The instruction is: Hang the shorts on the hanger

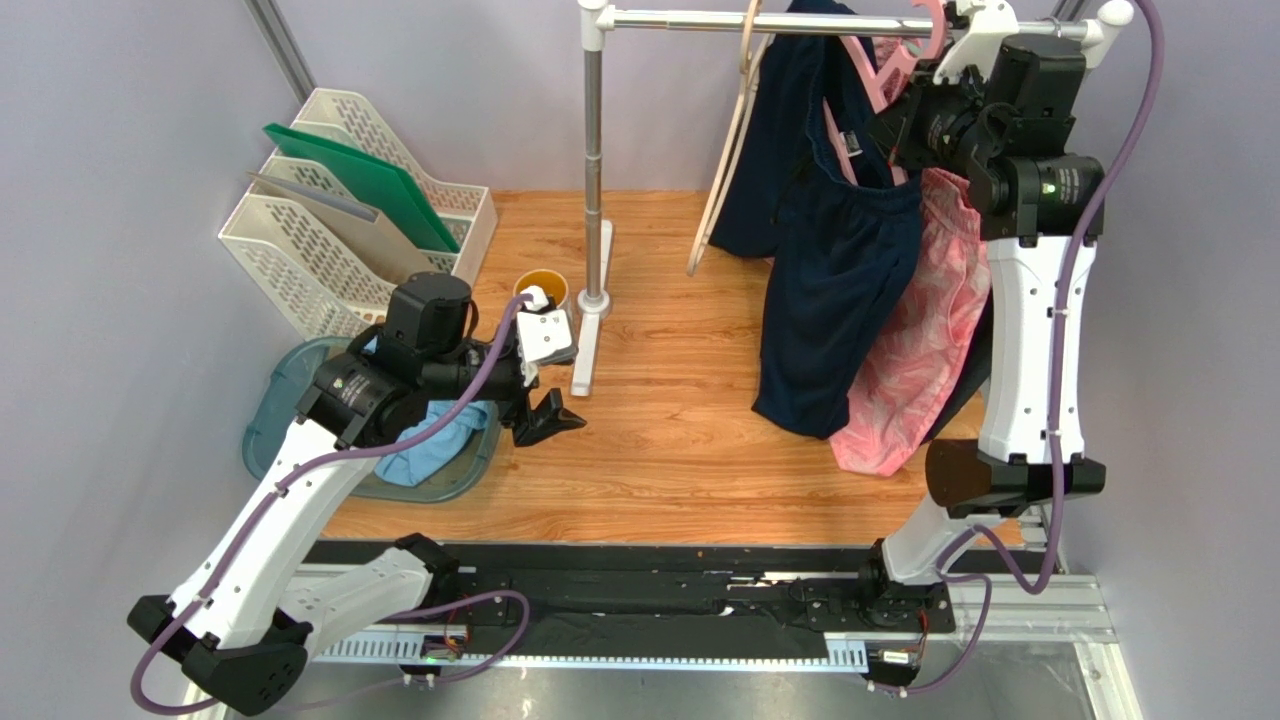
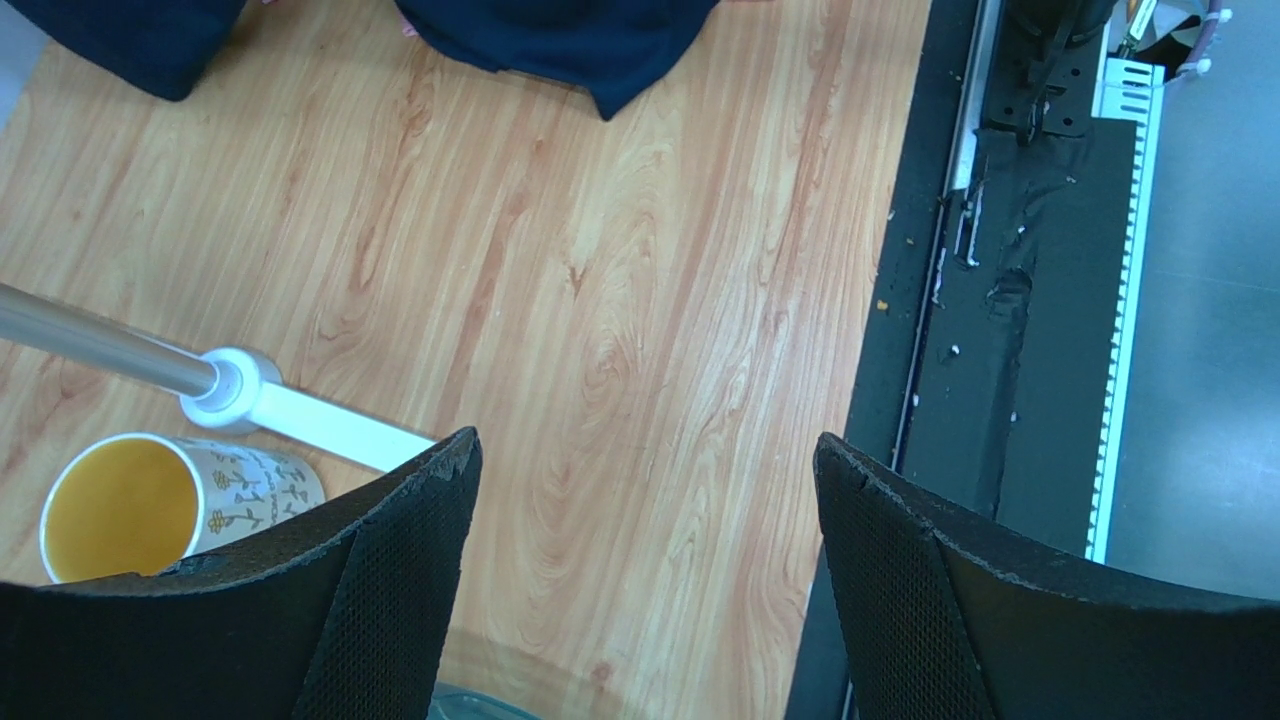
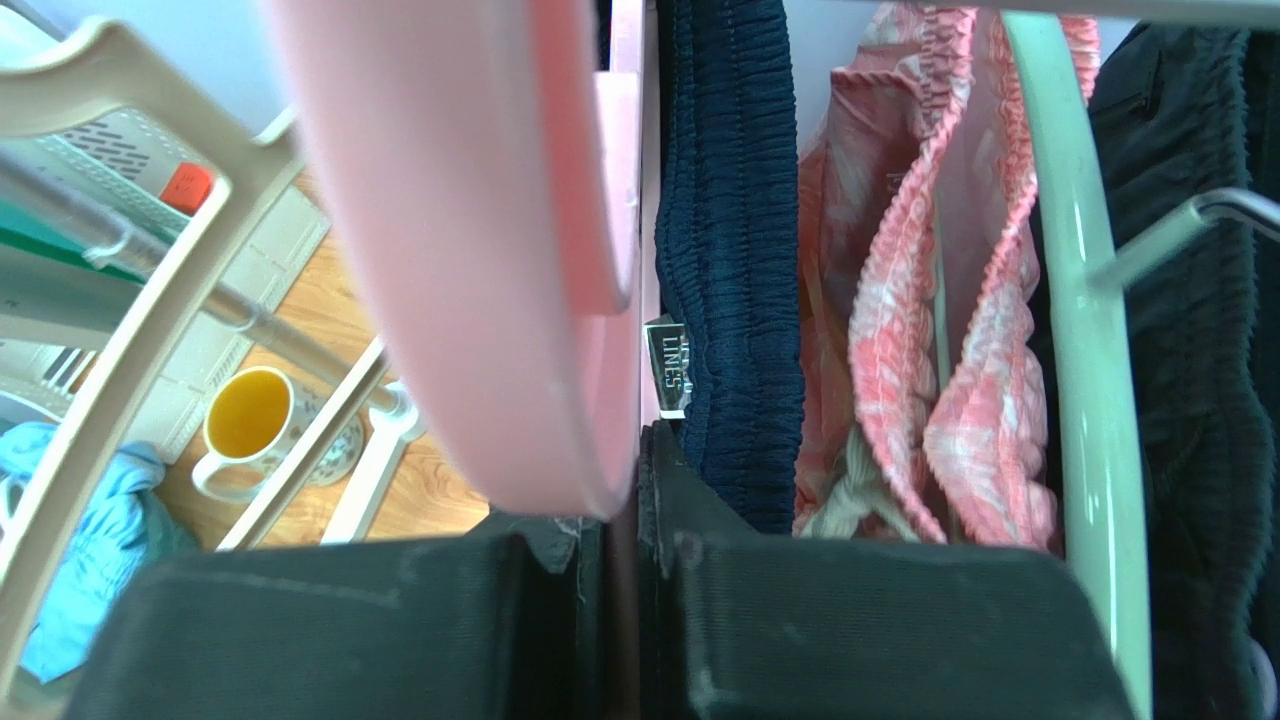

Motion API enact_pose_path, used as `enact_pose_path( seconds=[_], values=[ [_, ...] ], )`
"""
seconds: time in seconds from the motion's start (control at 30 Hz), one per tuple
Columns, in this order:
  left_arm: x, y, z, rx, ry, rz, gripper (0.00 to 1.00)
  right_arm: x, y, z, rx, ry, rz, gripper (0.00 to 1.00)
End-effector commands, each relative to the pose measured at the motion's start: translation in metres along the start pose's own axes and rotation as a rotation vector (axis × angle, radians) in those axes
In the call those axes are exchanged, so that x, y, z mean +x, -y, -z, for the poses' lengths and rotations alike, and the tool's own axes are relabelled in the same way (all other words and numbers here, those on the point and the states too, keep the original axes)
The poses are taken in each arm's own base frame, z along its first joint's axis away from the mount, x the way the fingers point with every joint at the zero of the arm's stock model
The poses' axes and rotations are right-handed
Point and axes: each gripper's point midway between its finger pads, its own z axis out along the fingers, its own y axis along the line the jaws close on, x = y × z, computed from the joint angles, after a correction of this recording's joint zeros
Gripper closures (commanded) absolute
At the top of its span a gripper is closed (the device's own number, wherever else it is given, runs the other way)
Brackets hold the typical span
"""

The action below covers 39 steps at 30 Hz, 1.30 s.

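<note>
From above, the right end effector is up at the rail, its fingers against the pink hanger. The shorts hang from that hanger, dark navy, draped down over the desk, with the pink patterned shorts just beside them. The left end effector hovers well above the desk, released, near a cup.

On the left wrist camera, the left end effector is spread wide, with only bare desk between its fingers. The cup sits at lower left, printed with small motifs too small to make out. A navy hem dips in at the top.

On the right wrist camera, the right end effector is clenched, with a thin strip of the hanger pinched between the pads. The shorts hang right behind. Their small label appears to read "LINES", running vertically. A green hanger carries the patterned shorts.
</note>
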Motion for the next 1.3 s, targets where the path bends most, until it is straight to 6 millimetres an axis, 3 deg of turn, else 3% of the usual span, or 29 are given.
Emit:
enact_pose_path(
  seconds=[0.0, 0.3, 0.33, 0.6, 0.7, 0.73, 0.8, 0.9, 1.17, 1.27],
  values=[
    [-0.004, -0.001, 0.002, -0.014, 0.022, -0.009, 0.15, -0.047, 0.003, -0.005, 0.012, 0.168, 0.041, 1.00],
    [0.003, -0.002, 0.002, -0.026, 0.005, 0.000, 0.14, -0.022, 0.020, -0.035, 0.056, 0.088, 0.019, 1.00],
    [0.004, -0.002, 0.001, -0.027, 0.000, 0.006, 0.14, -0.022, 0.038, -0.034, 0.103, 0.087, 0.005, 1.00],
    [-0.003, -0.034, 0.002, -0.122, 0.036, 0.214, 0.12, -0.021, 0.074, -0.022, 0.215, 0.093, -0.041, 1.00],
    [-0.004, -0.037, 0.002, -0.127, 0.045, 0.242, 0.07, -0.020, 0.067, -0.017, 0.177, 0.087, -0.021, 0.79],
    [-0.003, -0.037, 0.002, -0.126, 0.050, 0.251, 0.01, -0.022, 0.059, -0.012, 0.147, 0.094, -0.013, 0.69],
    [-0.006, -0.039, 0.004, -0.132, 0.072, 0.277, 0.00, -0.025, 0.051, -0.005, 0.118, 0.106, -0.010, 0.54],
    [-0.011, -0.052, 0.011, -0.164, 0.107, 0.352, 0.01, -0.035, 0.038, 0.011, 0.087, 0.143, 0.000, 0.41],
    [-0.019, -0.087, 0.034, -0.272, 0.100, 0.499, 0.00, -0.055, 0.008, 0.074, 0.059, 0.248, 0.038, 0.14],
    [-0.021, -0.099, 0.044, -0.305, 0.070, 0.532, 0.01, -0.050, -0.002, 0.088, 0.033, 0.255, 0.048, 0.13]
  ],
)
